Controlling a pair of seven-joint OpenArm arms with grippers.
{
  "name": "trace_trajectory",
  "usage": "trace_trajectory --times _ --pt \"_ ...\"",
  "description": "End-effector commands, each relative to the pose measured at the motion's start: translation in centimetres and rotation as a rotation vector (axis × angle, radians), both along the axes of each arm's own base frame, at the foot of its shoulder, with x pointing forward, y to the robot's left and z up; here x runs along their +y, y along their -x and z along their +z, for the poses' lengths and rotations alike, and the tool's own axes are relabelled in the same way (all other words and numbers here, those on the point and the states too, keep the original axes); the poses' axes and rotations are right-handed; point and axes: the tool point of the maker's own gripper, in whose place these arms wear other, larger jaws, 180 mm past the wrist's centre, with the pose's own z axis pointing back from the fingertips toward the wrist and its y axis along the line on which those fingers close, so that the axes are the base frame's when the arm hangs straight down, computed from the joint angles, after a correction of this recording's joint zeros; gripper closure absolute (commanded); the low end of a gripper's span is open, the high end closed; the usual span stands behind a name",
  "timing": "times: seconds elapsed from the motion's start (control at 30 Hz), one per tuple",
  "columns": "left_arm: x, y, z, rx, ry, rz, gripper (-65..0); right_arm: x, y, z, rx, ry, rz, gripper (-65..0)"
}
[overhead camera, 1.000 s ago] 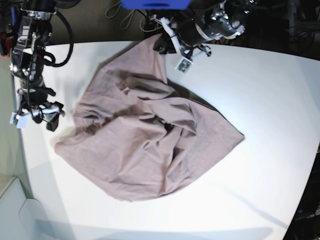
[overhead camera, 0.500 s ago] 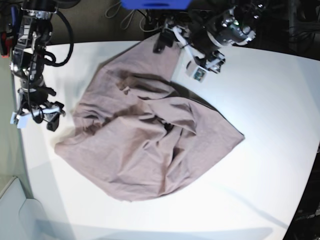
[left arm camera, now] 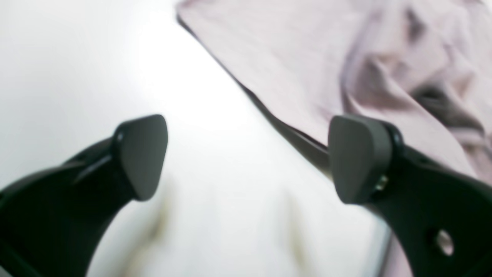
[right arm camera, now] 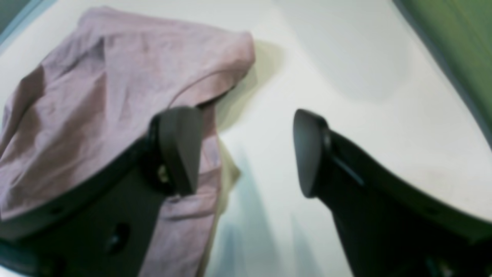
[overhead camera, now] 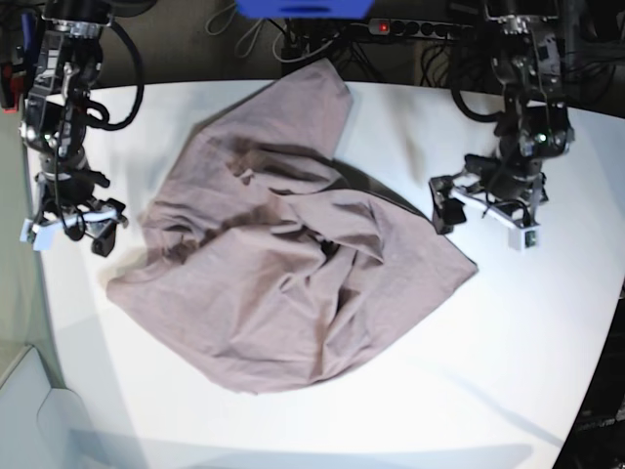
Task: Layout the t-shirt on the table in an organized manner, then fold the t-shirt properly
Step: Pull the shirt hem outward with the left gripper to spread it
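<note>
T-shirt (overhead camera: pixel 293 264): mauve, crumpled, mid table (overhead camera: pixel 547 371). Step: layout, not flat yet. L gripper (overhead camera: pixel 483 207) spread, empty, by right hem. R gripper (overhead camera: pixel 73 223) spread, empty, beside left edge. Next, prob.: pinch corners, pull flat.

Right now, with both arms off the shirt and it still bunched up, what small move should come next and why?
Probably lower the left gripper onto the nearest edge of the t-shirt and grasp it. Its fingers stand open over the bare table just beside that edge, holding nothing, and the shirt lies crumpled with folds across its middle, so it needs pulling flat before any folding.
</note>
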Motion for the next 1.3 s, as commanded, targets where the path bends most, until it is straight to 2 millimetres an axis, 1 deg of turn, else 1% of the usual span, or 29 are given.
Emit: trace_trajectory --times 0.0,0.1,0.13,0.2,0.3,0.37,0.43,0.47,0.6,0.7,0.8,0.9,1.0,1.03,1.07,1.1,1.13,1.2,1.27 --pt "1.2 -1.4 0.9 -0.039 -0.001 0.029 -65.0 -0.3 -0.8 1.5 -0.051 0.016 0.005 -38.1" --pt "3.6 -3.0 -0.3 -0.010 0.017 0.102 -65.0 -0.4 -0.9 1.6 -0.054 0.019 0.006 -38.1" --pt "4.3 -3.7 -0.4 -0.008 0.013 0.112 -65.0 -0.4 -0.9 1.6 -0.054 0.019 0.006 -38.1" --pt "5.1 -4.7 -1.0 0.011 0.010 0.118 -65.0 -0.4 -0.9 1.7 -0.055 0.021 0.006 -38.1" --pt "5.7 -5.9 -2.1 0.044 0.029 0.136 -65.0 -0.5 -1.0 1.8 -0.057 0.024 0.007 -38.1" --pt "6.0 -6.8 -2.4 0.059 0.040 0.147 -65.0 -0.5 -1.0 1.9 -0.058 0.027 0.007 -38.1" --pt "6.1 -7.3 -3.0 0.078 0.056 0.157 -65.0 -0.5 -1.0 1.9 -0.058 0.027 0.007 -38.1" --pt "5.8 -7.7 -3.3 0.087 0.061 0.151 -65.0 -0.5 -1.0 1.9 -0.058 0.027 0.007 -38.1" --pt "3.1 -8.5 -4.6 0.122 0.044 0.069 -65.0 -0.5 -1.1 1.9 -0.060 0.027 0.007 -38.1" --pt "1.1 -8.9 -4.8 0.099 0.014 0.006 -65.0 -0.5 -1.1 2.0 -0.061 0.027 0.007 -38.1" --pt "-0.8 -8.8 -5.2 0.108 0.001 -0.052 -65.0 -0.5 -1.6 2.5 -0.076 0.027 0.007 -38.1" --pt "-1.2 -8.6 -5.6 0.119 0.001 -0.062 -65.0 -0.5 -1.7 2.6 -0.080 0.027 0.007 -38.1" --pt "-0.9 -7.7 -7.4 0.172 0.006 -0.051 -65.0 -0.5 -1.7 2.6 -0.080 0.027 0.007 -38.1" --pt "-0.8 -8.0 -7.3 0.168 0.007 -0.046 -65.0 -0.5 -1.7 2.6 -0.080 0.027 0.007 -38.1" --pt "-0.7 -8.3 -7.3 0.157 0.005 -0.043 -63.5 -0.5 -1.7 2.6 -0.080 0.027 0.007 -38.1" --pt "-0.6 -8.3 -7.5 0.156 0.004 -0.037 -59.3 -0.5 -1.7 2.6 -0.080 0.027 0.007 -38.1" --pt "-0.7 -8.3 -7.7 0.155 0.006 -0.044 -53.5 -0.5 -1.7 2.5 -0.080 0.026 0.006 -38.1" --pt "-1.1 -8.3 -7.6 0.145 0.013 -0.078 -38.9 -0.5 -1.7 2.5 -0.080 0.026 0.006 -38.1" --pt "-0.9 -8.5 -7.3 0.136 0.012 -0.086 -19.4 -0.5 -1.7 2.6 -0.080 0.027 0.007 -38.1"
